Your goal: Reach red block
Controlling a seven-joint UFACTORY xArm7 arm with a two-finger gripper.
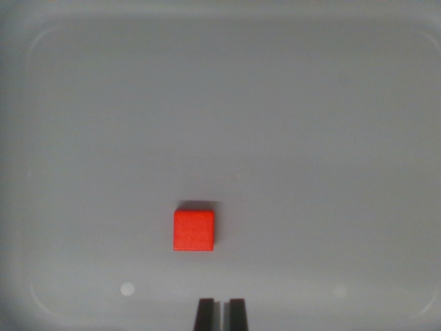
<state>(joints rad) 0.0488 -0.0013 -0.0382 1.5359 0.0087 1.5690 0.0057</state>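
A small red block (193, 230) lies flat on the floor of a grey tray (275, 124), a little below the middle of the wrist view. My gripper (221, 314) shows only as two dark fingertips at the bottom edge, below the block and slightly toward the wrist view's right. The fingertips are wide open with nothing held. They hang apart from the block, not touching it.
The tray's rounded rim (41, 41) runs around the edges of the view, with raised corners. Two pale round spots (127, 289) mark the tray floor near the bottom.
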